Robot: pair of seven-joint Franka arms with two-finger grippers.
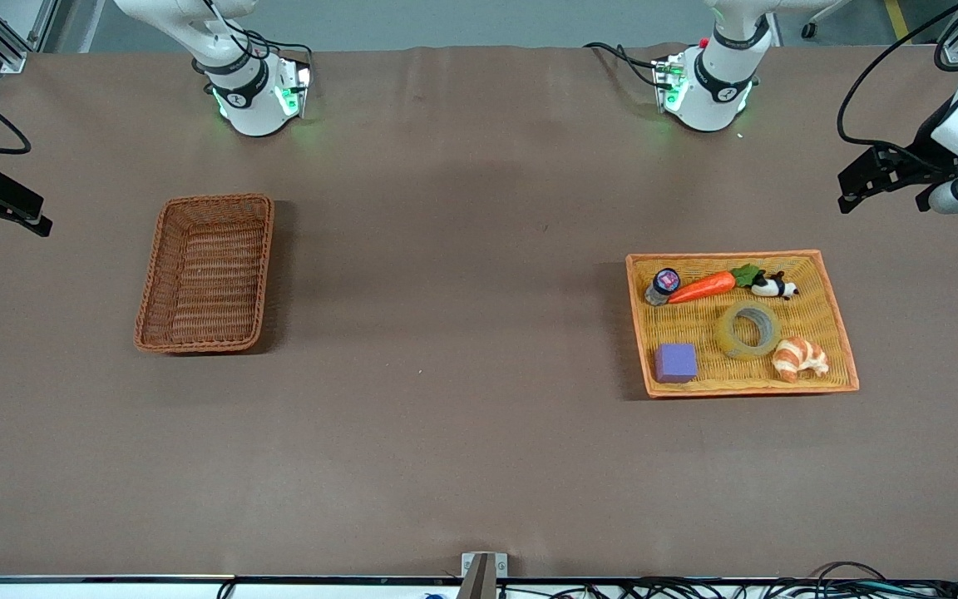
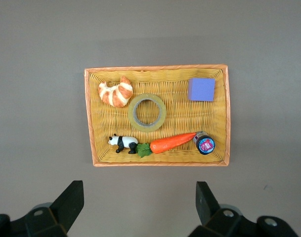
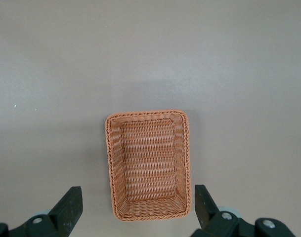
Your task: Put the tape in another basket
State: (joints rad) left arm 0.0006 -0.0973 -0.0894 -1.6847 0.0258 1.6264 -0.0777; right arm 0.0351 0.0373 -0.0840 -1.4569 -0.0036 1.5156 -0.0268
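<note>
While the tape [image 1: 748, 329] lies in the tray [image 1: 837, 316], the left pincer [image 1: 882, 179] hovers open, well apart.

Tape [image 2: 147, 112] lies in orange tray [image 2: 160, 163]; left pincer [image 2: 139, 203] spread wide.

Orange tray [image 1: 837, 316] holding carrot [image 1: 702, 288], panda figure [image 1: 773, 287], croissant [image 1: 799, 358], purple cube [image 1: 675, 363], small jar [image 1: 662, 285]

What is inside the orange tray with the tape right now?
In the orange tray: the tape lying flat, a croissant, purple block, carrot, panda and small jar. Nothing covers them.
</note>
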